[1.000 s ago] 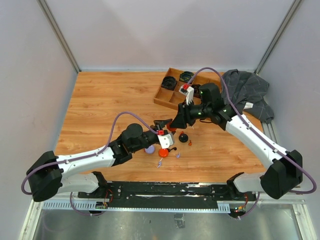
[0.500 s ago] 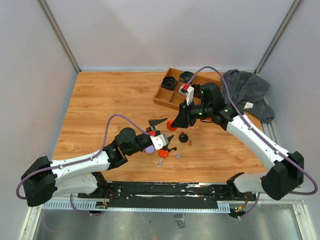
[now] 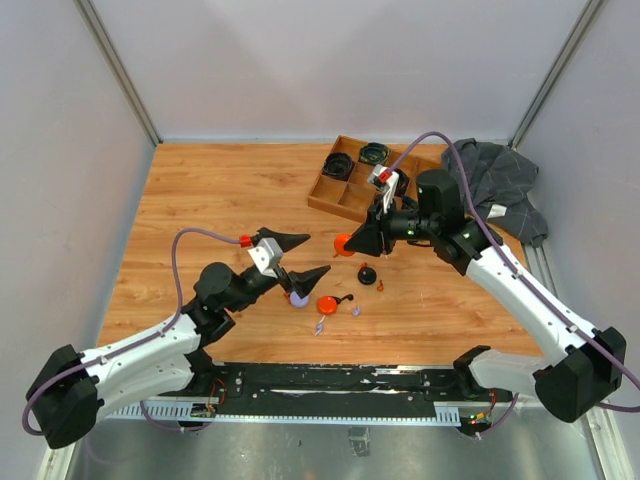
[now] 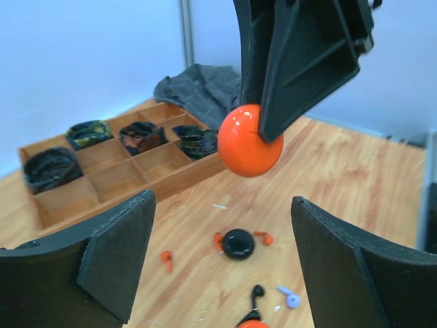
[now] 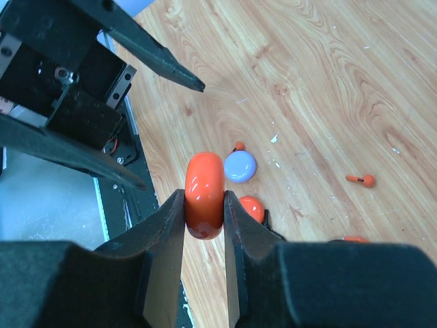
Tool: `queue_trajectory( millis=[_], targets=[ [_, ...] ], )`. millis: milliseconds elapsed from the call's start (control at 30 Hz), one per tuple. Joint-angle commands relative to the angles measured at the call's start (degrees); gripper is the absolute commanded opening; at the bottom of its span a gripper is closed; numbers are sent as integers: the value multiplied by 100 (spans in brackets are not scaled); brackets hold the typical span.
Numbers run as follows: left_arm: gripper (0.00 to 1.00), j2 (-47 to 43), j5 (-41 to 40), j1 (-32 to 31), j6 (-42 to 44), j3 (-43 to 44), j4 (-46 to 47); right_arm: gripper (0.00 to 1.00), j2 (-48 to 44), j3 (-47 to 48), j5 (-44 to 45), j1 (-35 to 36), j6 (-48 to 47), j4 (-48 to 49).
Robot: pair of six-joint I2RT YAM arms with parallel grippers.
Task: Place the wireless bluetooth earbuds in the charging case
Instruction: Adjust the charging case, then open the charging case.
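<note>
Left gripper (image 3: 318,253) withdrawn, right gripper (image 3: 352,244) pinching case (image 4: 247,142)

The orange case (image 5: 205,195) is glossy; the lilac case (image 5: 240,166) and black case (image 4: 238,243) are plain. The table (image 3: 220,190) shows brown wood grain, the cloth (image 3: 497,186) dark grey with a faint check.

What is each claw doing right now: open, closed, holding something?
Left claw: open, holding nothing.
Right claw: closed on the orange case, lifted off the table.
</note>
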Motion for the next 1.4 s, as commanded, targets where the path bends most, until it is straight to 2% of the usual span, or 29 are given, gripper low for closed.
queue_trajectory(
  millis=[0,300,567,800,1033,1233,1367],
  targets=[
    [85,14,702,355,-1753,-71,671,16,-206,-380,-280,72,146,818],
    [84,774,1981,1276,-3861,-148,2019,16,-371,-859,-568,142,356,1660],
    [69,1735,2998,1454,-4742,79,2847,16,-313,-993,-858,247,394,2002],
    [55,2015,3478,1464,-4828,236,3077,16,-201,-844,-1060,352,84,1655],
    [46,2021,3849,1464,-4684,338,2990,16,-57,-627,-1309,471,-192,1339],
    [41,1956,4121,1469,-4539,380,2810,16,63,-409,-1361,592,-532,925],
    [32,1858,4231,1467,-4347,425,2487,16,89,-316,-1402,632,-696,727]
  ],
)
